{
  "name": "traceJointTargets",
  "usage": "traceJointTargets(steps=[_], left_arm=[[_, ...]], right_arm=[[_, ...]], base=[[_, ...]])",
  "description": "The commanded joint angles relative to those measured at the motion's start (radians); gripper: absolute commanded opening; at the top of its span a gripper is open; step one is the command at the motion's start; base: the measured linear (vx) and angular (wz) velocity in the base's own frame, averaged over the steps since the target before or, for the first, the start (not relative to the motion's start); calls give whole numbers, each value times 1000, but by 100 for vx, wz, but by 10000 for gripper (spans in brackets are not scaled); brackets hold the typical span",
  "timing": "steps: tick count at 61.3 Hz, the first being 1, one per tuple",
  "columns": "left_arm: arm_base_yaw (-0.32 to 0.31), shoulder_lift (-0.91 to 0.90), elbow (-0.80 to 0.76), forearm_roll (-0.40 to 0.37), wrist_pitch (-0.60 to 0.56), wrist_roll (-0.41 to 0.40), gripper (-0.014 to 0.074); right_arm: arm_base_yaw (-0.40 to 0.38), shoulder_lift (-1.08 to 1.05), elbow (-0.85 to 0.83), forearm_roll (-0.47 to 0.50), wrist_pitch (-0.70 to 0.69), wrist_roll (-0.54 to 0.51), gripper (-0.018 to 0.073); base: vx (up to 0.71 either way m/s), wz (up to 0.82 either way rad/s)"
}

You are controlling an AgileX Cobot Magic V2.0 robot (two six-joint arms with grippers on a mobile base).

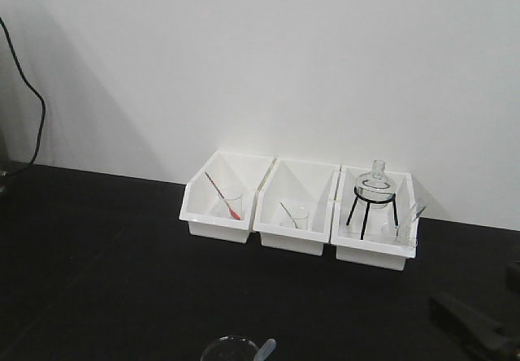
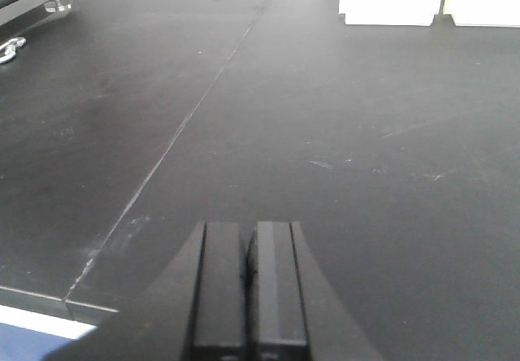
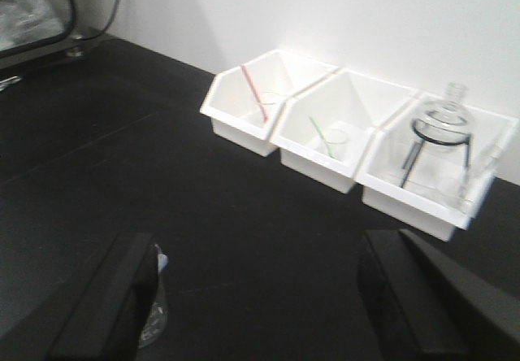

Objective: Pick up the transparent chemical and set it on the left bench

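Note:
The transparent chemical is a small clear beaker [image 1: 228, 350] at the bottom edge of the front view, with a pale bluish bit at its rim. In the right wrist view the beaker [image 3: 158, 308] stands just inside my left finger [image 3: 110, 304], partly hidden by it. My right gripper [image 3: 260, 251] is open wide and empty, low over the black countertop [image 3: 244, 215]. My left gripper [image 2: 248, 231] is shut and empty above bare black countertop [image 2: 325, 117]. No sink shows, so I cannot tell whether the left bench is in view.
Three white bins [image 1: 292, 239] stand in a row against the white wall. Two hold tiny beakers with sticks [image 1: 231, 204]; the right one holds a round flask on a black tripod [image 1: 374, 189]. Equipment [image 3: 32, 11] and a cable [image 1: 36, 101] stand at the far left.

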Motion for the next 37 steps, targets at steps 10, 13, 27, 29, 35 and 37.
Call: traceJointTargets(steps=[10,13,27,29,35,37], left_arm=[[-2,-19,16,-1,-78,-8,-3],[-2,-19,16,-1,-78,-8,-3],[-2,-19,16,-1,-78,-8,-3],[-2,-19,16,-1,-78,-8,-3],[-2,-19,16,-1,-78,-8,-3],[-2,-19,16,-1,-78,-8,-3]], right_arm=[[-51,-87,-30,-6,46,-24,401],[-118,-122,-30,71,46,-77,341],[-572,-369,144,502,-127,-599,23],[-629,-415,192,547,-185,-668,-11],[-757,-535,383,702,-321,-846,-11],[-791,-572,444,733,-354,-871,-10]], base=[[0,0],[0,0],[0,0],[0,0],[0,0],[0,0]])
